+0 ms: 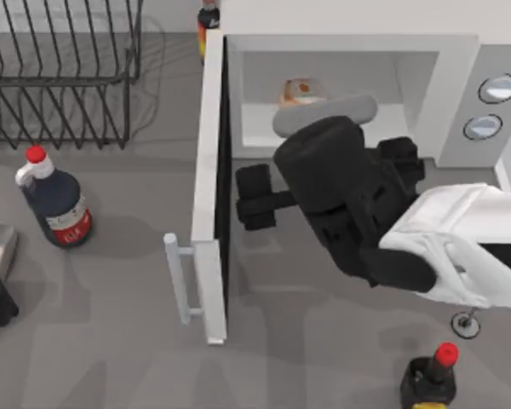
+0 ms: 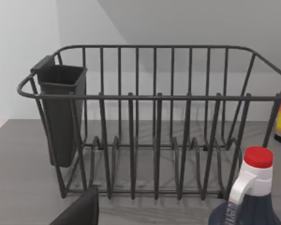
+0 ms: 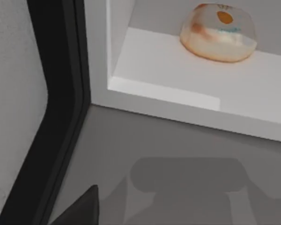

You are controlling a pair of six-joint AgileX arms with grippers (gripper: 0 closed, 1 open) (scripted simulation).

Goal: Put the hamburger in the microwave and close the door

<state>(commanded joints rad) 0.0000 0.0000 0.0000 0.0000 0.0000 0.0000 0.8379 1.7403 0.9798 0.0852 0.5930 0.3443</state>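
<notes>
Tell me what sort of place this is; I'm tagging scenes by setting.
Probably a kitchen counter in a rendered simulation: a white microwave with its door open, a wire dish rack, and sauce bottles on a grey table.

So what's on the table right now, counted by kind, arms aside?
Bottles: 3, a dark one with a red cap left of the door, one behind the microwave's left corner, one at the front right.
Dish racks: 1.
Microwaves: 1, door open.
Hamburgers: 1, inside the microwave.
Wine glasses: 1, at the front right.
Total: 7.
</notes>
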